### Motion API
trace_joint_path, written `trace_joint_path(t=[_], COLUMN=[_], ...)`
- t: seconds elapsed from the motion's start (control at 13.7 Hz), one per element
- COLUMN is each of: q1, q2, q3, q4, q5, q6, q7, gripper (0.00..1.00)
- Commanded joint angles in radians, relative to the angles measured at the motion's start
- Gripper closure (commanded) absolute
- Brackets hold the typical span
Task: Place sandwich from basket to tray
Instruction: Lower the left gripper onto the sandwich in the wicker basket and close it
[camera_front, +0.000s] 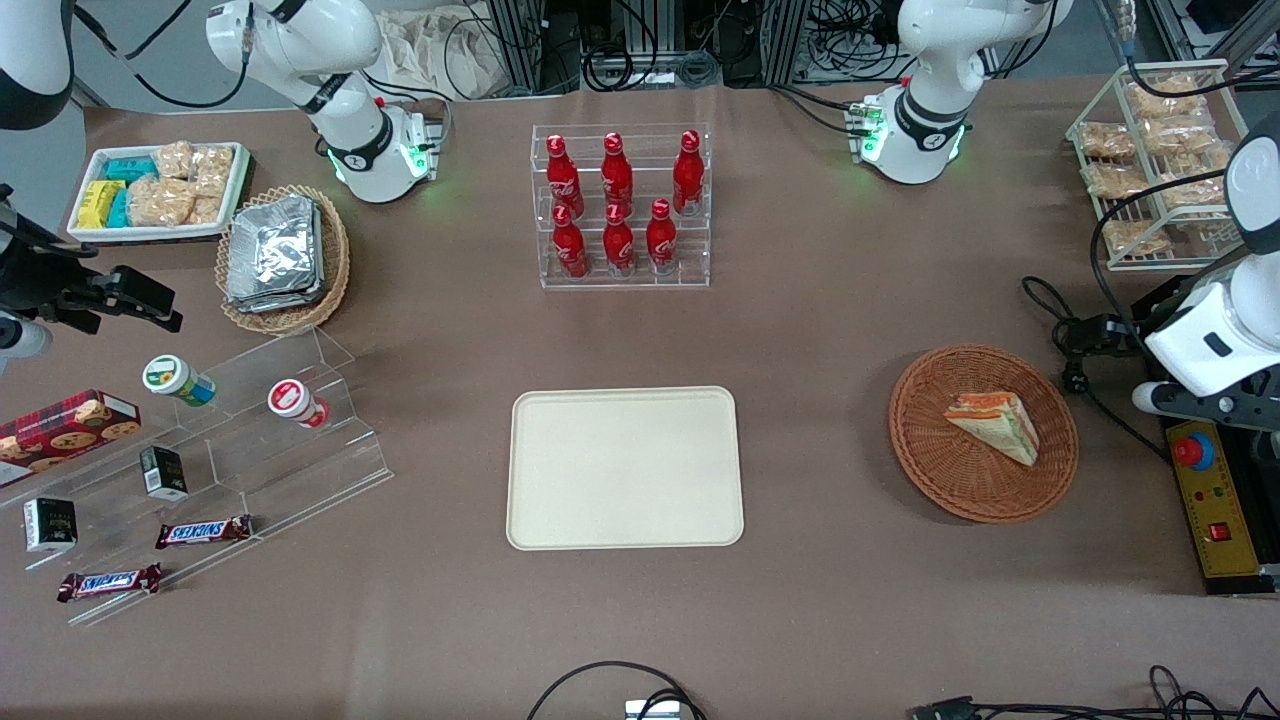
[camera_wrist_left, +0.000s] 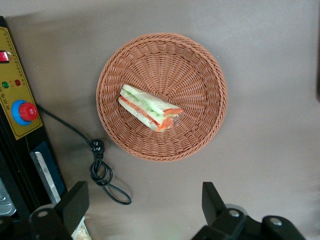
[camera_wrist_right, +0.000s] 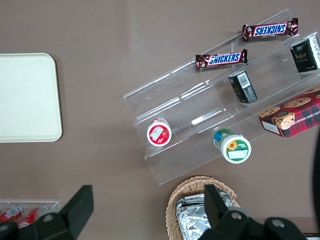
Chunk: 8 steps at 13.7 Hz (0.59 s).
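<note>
The sandwich (camera_front: 995, 422), a triangular wedge in clear wrap with orange-red and green layers, lies in the round reddish-brown wicker basket (camera_front: 925, 460) toward the working arm's end of the table. The left wrist view shows the sandwich (camera_wrist_left: 150, 107) near the middle of the basket (camera_wrist_left: 200, 70). The cream-beige tray (camera_front: 625, 468) lies flat at the table's middle, with nothing on it; its corner shows in the right wrist view (camera_wrist_right: 27, 97). My left gripper (camera_front: 1085, 338) hangs above the table, farther from the front camera than the basket. It is open and holds nothing (camera_wrist_left: 145, 207).
A yellow control box (camera_front: 1215, 500) with a red button and a looped black cable (camera_front: 1075, 380) lie beside the basket. A wire rack of snack packs (camera_front: 1150, 160) stands farther back. A rack of red bottles (camera_front: 620, 205) stands farther back than the tray. A tan basket of foil packets (camera_front: 285, 255) sits toward the parked arm's end.
</note>
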Motion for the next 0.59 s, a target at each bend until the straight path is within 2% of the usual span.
trace_joint_path(t=[0.0, 0.29, 0.51], q1=[0.008, 0.006, 0.037], q2=[0.017, 0.058, 0.063], q3=[0.0, 0.003, 0.01], q4=[0.034, 0.065, 0.013], q5=[0.014, 0.015, -0.003], q6=[-0.022, -0.028, -0.017], q7=[0.01, -0.029, -0.357], gripper=[0.0, 0.0, 0.0])
